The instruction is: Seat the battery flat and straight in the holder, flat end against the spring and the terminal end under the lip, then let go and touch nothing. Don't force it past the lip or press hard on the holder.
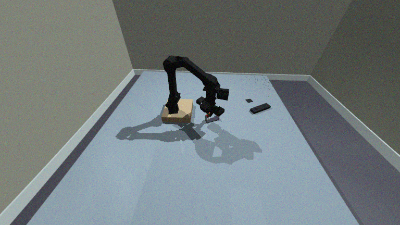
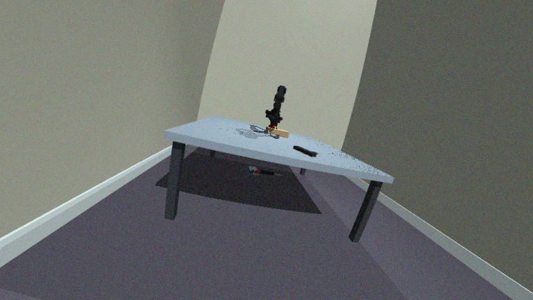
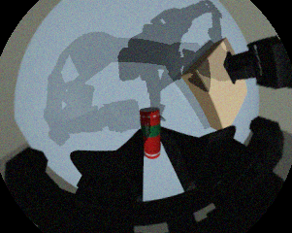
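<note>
My gripper (image 1: 208, 114) (image 3: 149, 131) is shut on the battery, red with a green band. The battery (image 1: 208, 115) (image 2: 273, 126) (image 3: 151, 146) stands out from between the fingertips in the wrist view. In the top view it is tilted, above or at the left end of the grey holder (image 1: 212, 119). The holder lies low on the table under the gripper. Whether battery and holder touch, I cannot tell. The holder does not show in the wrist view; its spring and lip cannot be made out.
The arm's wooden base block (image 1: 186, 103) (image 2: 281, 133) (image 3: 232, 97) stands close beside the gripper. A black remote-like bar (image 1: 260, 108) (image 2: 304, 151) and a small dark square (image 1: 249, 100) lie farther off on the table. Small coloured things (image 2: 253, 170) show beneath the table.
</note>
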`<state>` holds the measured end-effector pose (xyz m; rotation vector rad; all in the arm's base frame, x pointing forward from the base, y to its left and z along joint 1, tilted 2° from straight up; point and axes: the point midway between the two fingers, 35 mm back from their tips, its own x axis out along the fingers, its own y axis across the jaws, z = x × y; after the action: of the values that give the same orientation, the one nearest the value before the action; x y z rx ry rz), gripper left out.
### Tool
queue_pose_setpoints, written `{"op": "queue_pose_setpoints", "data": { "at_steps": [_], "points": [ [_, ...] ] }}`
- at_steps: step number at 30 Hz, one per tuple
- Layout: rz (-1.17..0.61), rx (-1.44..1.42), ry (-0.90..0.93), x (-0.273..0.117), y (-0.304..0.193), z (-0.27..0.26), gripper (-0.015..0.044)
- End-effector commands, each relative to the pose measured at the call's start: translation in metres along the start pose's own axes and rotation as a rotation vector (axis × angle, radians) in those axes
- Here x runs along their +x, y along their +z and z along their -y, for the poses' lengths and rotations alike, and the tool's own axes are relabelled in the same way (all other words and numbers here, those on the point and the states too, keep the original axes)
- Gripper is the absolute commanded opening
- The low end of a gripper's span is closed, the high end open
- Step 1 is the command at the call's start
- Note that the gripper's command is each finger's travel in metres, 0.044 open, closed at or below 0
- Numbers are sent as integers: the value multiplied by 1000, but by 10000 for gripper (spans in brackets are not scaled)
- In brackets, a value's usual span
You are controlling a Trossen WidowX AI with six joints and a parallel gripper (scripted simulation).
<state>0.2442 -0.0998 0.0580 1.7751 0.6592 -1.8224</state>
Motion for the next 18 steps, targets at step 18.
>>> {"op": "queue_pose_setpoints", "data": {
  "at_steps": [18],
  "points": [
    [-16,481,0,-6,-42,1,76]
  ]
}}
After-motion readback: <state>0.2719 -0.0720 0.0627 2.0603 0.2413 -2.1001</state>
